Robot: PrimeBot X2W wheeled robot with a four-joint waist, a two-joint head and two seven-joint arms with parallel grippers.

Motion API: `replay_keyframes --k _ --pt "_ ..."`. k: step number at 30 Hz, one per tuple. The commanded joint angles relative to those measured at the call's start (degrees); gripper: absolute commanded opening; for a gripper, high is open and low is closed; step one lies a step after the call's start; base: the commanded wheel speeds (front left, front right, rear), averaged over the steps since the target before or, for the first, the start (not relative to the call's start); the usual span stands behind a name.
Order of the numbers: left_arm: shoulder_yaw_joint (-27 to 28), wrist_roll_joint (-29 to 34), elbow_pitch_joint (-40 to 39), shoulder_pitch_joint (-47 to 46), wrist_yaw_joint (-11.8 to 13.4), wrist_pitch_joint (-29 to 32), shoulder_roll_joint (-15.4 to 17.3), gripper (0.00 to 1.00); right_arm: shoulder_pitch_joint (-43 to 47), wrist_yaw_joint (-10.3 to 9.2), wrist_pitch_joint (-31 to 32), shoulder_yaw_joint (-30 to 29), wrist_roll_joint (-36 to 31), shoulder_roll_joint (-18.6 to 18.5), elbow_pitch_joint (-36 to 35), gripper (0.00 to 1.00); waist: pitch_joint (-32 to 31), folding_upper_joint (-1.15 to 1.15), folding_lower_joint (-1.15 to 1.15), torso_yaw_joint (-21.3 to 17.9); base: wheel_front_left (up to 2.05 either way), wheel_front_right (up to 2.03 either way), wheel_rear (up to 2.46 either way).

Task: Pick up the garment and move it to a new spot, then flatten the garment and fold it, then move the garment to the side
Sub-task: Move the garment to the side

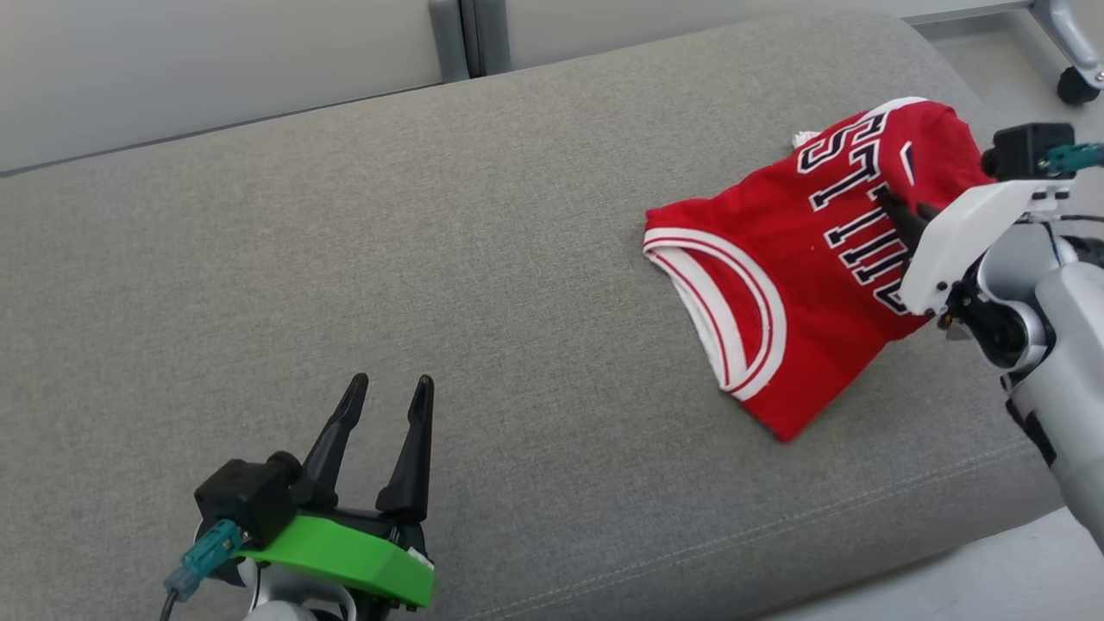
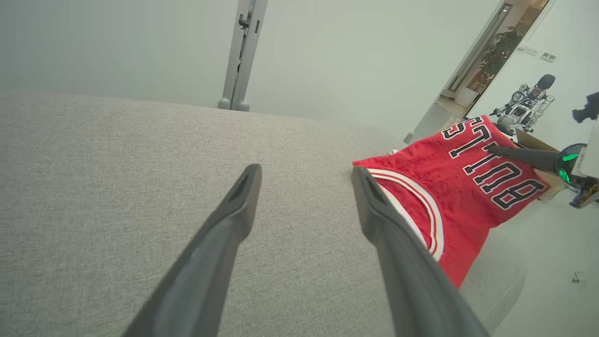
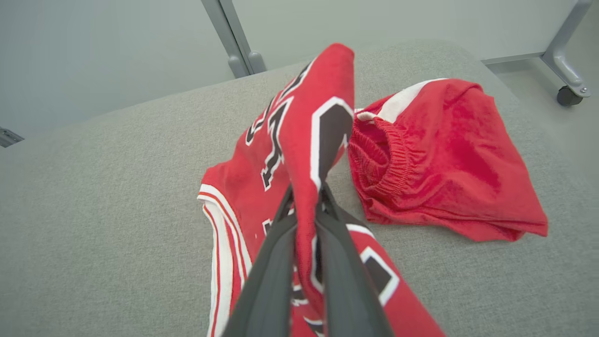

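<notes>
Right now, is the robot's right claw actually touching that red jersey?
Touching. The right wrist view shows the right gripper shut on a raised fold of the red jersey, with the cloth pinched between its two dark fingers.

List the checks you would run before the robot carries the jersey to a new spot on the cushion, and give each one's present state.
1. Right tool shut on the jersey: ok.
2. Left tool open, holding nothing: ok.
3. Bare cushion to the jersey's left: ok.
4. Jersey lifted wholly off the cushion: not ok, its neckline end lies flat.
5. Jersey apart from the red shorts: cannot tell.
</notes>
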Motion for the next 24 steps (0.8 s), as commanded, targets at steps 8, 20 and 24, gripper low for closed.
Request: replay_keyframes --k 8,20,24 --pt "0.6 0.7 -1.5 -1.4 0.8 0.4 1.2 1.00 -6.4 -0.01 1.0 -2.3 -1.6 -2.7 2.5 0.00 2.6 0.00 0.00 2.1 0.00 0.00 0.00" --pt "1.4 1.6 -4.5 -3.1 2.0 1.8 3.2 1.00 -14.6 -0.01 1.4 -3.5 -4.6 -6.6 6.5 0.00 8.0 0.00 0.00 2.1 0.00 0.00 0.00" --pt "1.3 2.2 -5.8 -4.0 2.3 2.5 3.7 1.00 -16.4 -0.01 1.4 -4.5 -5.0 -8.2 8.5 0.00 10.0 0.00 0.00 2.6 0.00 0.00 0.00"
